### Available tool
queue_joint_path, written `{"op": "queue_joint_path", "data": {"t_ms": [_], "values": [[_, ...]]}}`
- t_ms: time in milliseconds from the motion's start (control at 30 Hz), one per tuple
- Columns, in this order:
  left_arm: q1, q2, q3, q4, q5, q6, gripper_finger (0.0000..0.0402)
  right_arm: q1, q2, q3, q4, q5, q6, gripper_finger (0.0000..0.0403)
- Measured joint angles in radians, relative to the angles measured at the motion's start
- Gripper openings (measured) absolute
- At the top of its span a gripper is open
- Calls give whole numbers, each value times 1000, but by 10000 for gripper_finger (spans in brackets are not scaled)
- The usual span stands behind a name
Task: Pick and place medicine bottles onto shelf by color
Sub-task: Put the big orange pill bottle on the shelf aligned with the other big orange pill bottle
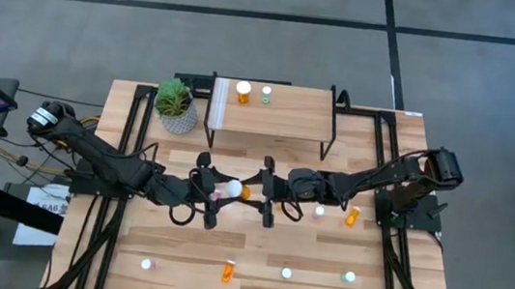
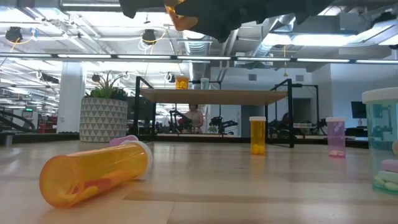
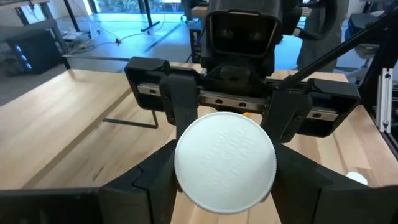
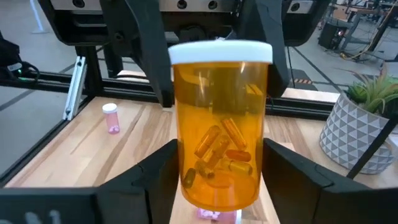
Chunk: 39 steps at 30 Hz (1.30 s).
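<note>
orange bottle, both grippers' fingers

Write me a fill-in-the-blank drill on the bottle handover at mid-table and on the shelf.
1. The left gripper and the right gripper meet at one bottle whose body is ____.
2. That bottle's cap is ____.
3. The shelf carries ____ bottles.
4. Beside the orange one on the shelf stands a ____ one.

Missing words: orange; white; two; teal-green
</note>
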Motion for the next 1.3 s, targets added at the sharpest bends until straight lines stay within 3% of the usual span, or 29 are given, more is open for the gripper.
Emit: {"op": "queue_joint_path", "data": {"t_ms": [467, 833, 1067, 1300], "values": [[-1, 0, 9, -23, 11, -15, 190, -2, 0, 0, -59, 3, 51, 311], [14, -4, 12, -65, -2, -33, 190, -5, -166, 1, -501, 41, 248, 317], [159, -9, 160, -406, 18, -120, 190, 51, -204, 0, -590, 167, 280, 313], [403, -10, 244, -488, 186, -49, 190, 65, -204, 0, -598, 191, 278, 312]]}}
